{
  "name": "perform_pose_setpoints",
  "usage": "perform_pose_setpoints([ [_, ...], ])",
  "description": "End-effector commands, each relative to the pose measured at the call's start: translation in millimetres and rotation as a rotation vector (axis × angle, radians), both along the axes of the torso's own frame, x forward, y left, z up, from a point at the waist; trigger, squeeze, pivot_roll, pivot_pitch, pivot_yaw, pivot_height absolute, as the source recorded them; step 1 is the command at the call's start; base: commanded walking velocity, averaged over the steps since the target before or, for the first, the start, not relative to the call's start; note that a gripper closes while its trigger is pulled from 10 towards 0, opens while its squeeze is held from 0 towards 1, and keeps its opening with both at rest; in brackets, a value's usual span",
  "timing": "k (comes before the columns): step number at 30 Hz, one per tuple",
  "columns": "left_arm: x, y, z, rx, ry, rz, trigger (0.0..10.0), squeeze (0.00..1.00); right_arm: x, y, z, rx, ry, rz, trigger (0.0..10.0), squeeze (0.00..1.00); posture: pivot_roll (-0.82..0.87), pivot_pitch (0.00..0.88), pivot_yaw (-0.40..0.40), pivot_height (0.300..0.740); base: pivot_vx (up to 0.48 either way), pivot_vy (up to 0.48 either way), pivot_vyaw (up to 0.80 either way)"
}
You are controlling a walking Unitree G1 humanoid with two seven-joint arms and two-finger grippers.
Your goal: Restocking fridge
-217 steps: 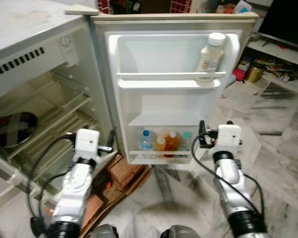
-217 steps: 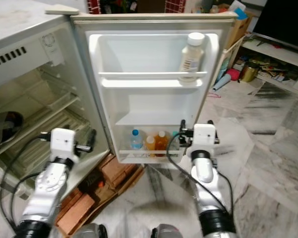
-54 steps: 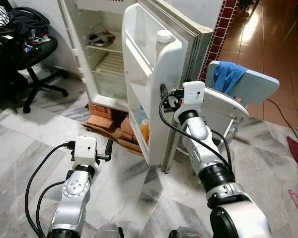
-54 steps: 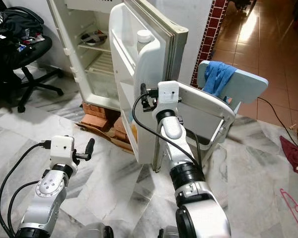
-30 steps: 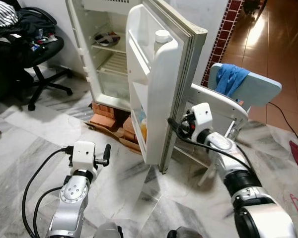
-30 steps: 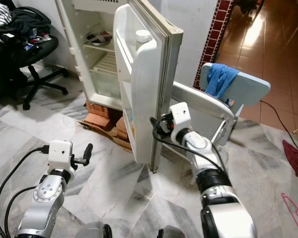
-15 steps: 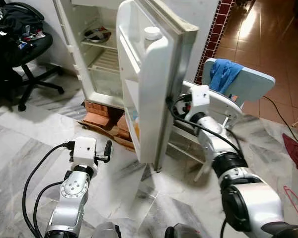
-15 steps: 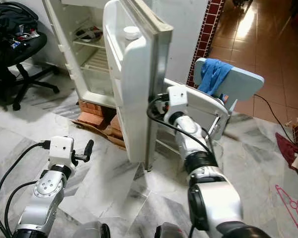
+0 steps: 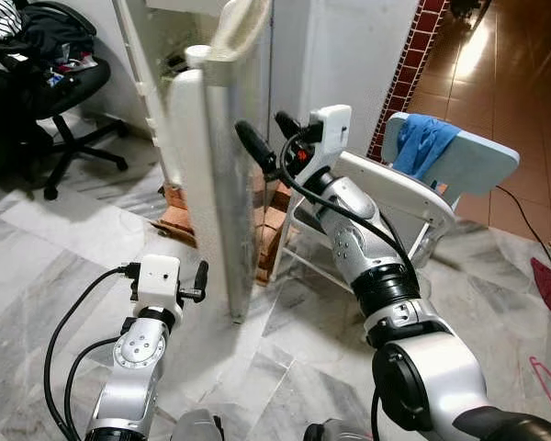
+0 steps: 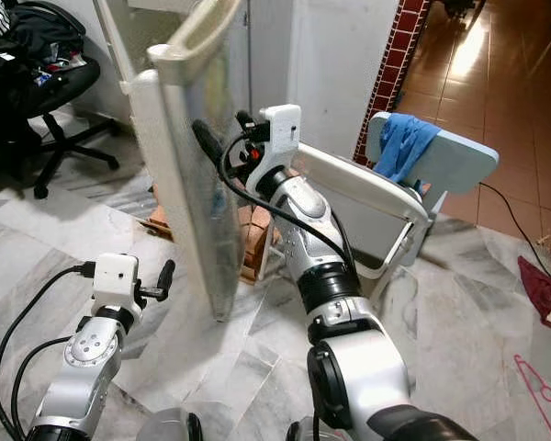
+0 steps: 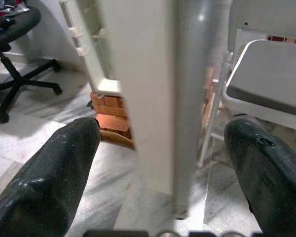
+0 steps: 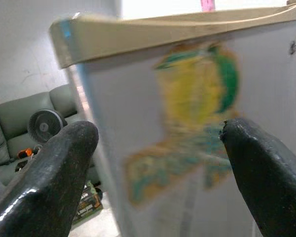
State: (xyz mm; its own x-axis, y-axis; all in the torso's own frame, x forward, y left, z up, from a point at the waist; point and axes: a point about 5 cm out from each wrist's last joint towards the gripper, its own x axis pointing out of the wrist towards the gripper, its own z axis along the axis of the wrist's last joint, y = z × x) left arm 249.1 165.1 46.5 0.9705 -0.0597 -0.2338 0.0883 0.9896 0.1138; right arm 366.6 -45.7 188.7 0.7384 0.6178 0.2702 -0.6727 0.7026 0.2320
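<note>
Brushed-metal skin of the fridge door (image 9: 219,184) stands edge-on ahead of me, its long axis upright, the cream top rail (image 10: 195,37) tilting away toward the fridge cabinet (image 9: 147,55) behind it. My right gripper (image 9: 268,147) is up against that metal face, high on the door, fingers spread apart with nothing pinched; one black finger (image 9: 254,147) lies right at the surface. Through the right wrist camera the door fills the gap between the pads, a yellow and green sticker (image 12: 197,103) smeared by blur, so I can't read it.

My left gripper (image 9: 199,280) hangs low just beside the door's bottom corner, fingers wide, clear of the edge; the left wrist camera looks straight at the door's narrow white edge (image 11: 148,94) between them.

Room to move: bare marble floor (image 9: 64,239) on the near side of the door, an office chair (image 9: 46,83) well off beyond it. On the far side of the door, a folding chair (image 9: 395,193) with a blue cloth (image 9: 422,142) draped over its back sits near my right arm, and that gap is tight. Bricks (image 9: 268,220) prop the cabinet base behind the door. The door's inner shelves face away from me, hidden, and most of the cabinet interior is blocked too.
</note>
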Motion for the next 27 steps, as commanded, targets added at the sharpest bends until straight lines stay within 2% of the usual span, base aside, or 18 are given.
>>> perform_pose_setpoints([
  [1, -1.3, 0.3, -2, 0.017, 0.011, -0.003, 10.0, 0.00, 0.1, 0.3, 0, 0.002, 0.006, 0.003, 10.0, 0.00, 0.06, 0.000, -0.011, 0.740, 0.000, 0.000, 0.00],
  [17, -1.3, 0.3, -2, 0.017, 0.011, -0.003, 10.0, 0.00, 0.1, 0.3, 0, 0.002, 0.006, 0.003, 10.0, 0.00, 0.06, 0.000, -0.011, 0.740, 0.000, 0.000, 0.00],
  [18, -1.6, 0.0, -2, 0.017, 0.011, -0.003, 10.0, 0.00, -9.0, 9.5, 3, 0.058, 0.004, 0.112, 10.0, 0.00, 0.06, 0.000, -0.012, 0.740, 0.000, 0.000, 0.00],
  [19, 7.1, 0.2, 6, -0.016, -0.040, 0.007, 10.0, 0.00, -39.6, -59.4, -79, -0.140, 0.127, -0.322, 10.0, 0.00, 0.01, 0.000, 0.015, 0.740, 0.000, 0.480, 0.00],
  [20, 7.1, 0.2, 6, -0.016, -0.040, 0.007, 10.0, 0.00, -39.6, -59.4, -79, -0.140, 0.127, -0.322, 10.0, 0.00, 0.01, 0.000, 0.015, 0.740, 0.000, 0.480, 0.00],
  [21, 10.8, -0.1, 10, -0.032, -0.064, 0.010, 10.0, 0.00, -61.1, -92.3, -111, -0.271, 0.163, -0.525, 10.0, 0.00, 0.01, 0.000, 0.015, 0.740, 0.000, 0.424, 0.00],
  [23, 10.9, -0.2, 10, -0.033, -0.065, 0.009, 10.0, 0.00, -60.7, -93.4, -111, -0.276, 0.166, -0.531, 10.0, 0.00, 0.01, 0.000, 0.015, 0.740, 0.000, 0.424, 0.00],
  [24, 11.6, -1.1, 10, -0.029, -0.075, 0.006, 10.0, 0.00, -58.8, -101.7, -115, -0.323, 0.180, -0.579, 10.0, 0.00, 0.00, 0.000, 0.015, 0.740, 0.000, 0.000, 0.00],
  [27, 12.1, -2.1, 11, -0.025, -0.080, 0.003, 10.0, 0.00, -57.4, -108.9, -117, -0.341, 0.194, -0.617, 10.0, 0.00, 0.00, 0.000, 0.015, 0.740, 0.000, 0.000, 0.00],
])
